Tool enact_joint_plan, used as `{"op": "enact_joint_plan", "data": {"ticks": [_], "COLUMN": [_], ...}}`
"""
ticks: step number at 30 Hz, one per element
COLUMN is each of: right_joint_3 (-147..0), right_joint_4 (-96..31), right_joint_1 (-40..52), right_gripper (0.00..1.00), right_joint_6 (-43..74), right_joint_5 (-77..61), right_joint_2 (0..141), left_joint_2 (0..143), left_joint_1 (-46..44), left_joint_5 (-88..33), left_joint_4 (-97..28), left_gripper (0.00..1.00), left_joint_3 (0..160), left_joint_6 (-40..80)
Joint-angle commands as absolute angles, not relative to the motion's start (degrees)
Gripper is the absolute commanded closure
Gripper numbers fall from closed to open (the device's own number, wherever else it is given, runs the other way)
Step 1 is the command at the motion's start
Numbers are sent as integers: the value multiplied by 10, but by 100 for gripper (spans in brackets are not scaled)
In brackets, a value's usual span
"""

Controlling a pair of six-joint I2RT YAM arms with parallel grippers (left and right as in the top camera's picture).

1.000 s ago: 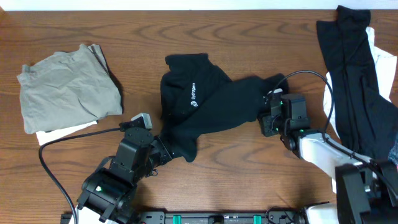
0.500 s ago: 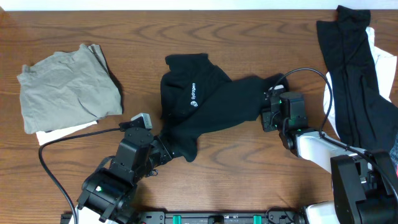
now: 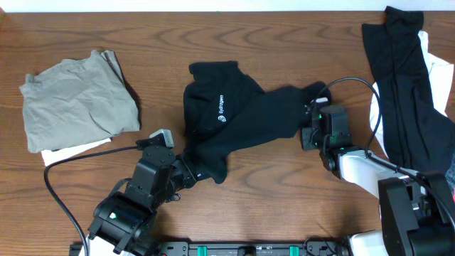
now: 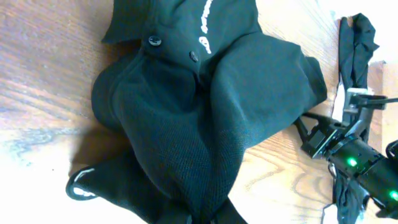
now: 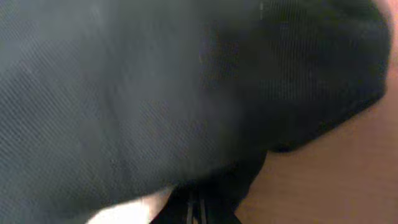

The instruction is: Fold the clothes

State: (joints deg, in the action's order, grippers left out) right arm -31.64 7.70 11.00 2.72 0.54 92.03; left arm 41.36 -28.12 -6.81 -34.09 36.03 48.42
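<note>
A black T-shirt [image 3: 234, 117] with a small white chest logo lies bunched in the middle of the wooden table. My left gripper [image 3: 190, 171] is shut on its lower left corner. In the left wrist view the fabric [image 4: 205, 124] rises from the pinch at my left gripper [image 4: 208, 219] on the bottom edge. My right gripper [image 3: 304, 134] is at the shirt's right end, shut on the fabric there. Dark cloth [image 5: 155, 81] fills the right wrist view, running down into my right gripper [image 5: 198, 214].
An olive-grey garment [image 3: 78, 99] lies folded at the left on a white piece [image 3: 71, 151]. A long black garment [image 3: 405, 92] drapes over a white one [image 3: 435, 71] at the far right. A black cable [image 3: 355, 84] arcs above the right arm.
My right gripper has closed on the shirt's right end after shifting slightly. The left gripper stays shut on its corner and has not moved.
</note>
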Motion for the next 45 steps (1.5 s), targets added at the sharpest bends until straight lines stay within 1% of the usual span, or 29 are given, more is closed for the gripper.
{"op": "enact_joint_plan", "data": {"ticks": [1, 6, 9, 15, 21, 24, 28, 30, 36, 42, 45], "right_joint_3": [-340, -444, -523, -635, -669, -669, -668, -668, -668, -668, -667], "right_joint_4": [18, -215, -335, -474, -531, -543, -558, -563, -569, -588, -592], "right_joint_1": [112, 98, 81, 33, -22, -28, -28, -28, -28, -28, -28], "right_gripper": [99, 99, 99, 99, 99, 99, 99, 99, 99, 99, 99], "right_joint_6": [58, 82, 82, 81, 61, 50, 51, 51, 51, 51, 51], "right_joint_5": [22, 131, 179, 202, 210, 210, 209, 200, 173, 155, 129], "right_joint_2": [866, 728, 660, 573, 528, 516, 517, 516, 517, 522, 536], "left_joint_2": [410, 410, 410, 410, 410, 410, 410, 410, 420, 455, 480], "left_joint_1": [-277, -245, -213, -145, -105, -95, -94, -94, -94, -94, -94], "left_joint_5": [-48, 21, 39, 39, 18, -55, -189, -220, -212, -212, -212], "left_joint_4": [-339, -379, -386, -389, -404, -402, -385, -381, -406, -477, -479], "left_gripper": [94, 94, 94, 94, 94, 94, 94, 94, 94, 94, 94], "left_joint_3": [379, 456, 509, 557, 559, 559, 559, 559, 557, 557, 555], "left_joint_6": [417, 384, 353, 349, 350, 359, 362, 362, 356, 356, 356]}}
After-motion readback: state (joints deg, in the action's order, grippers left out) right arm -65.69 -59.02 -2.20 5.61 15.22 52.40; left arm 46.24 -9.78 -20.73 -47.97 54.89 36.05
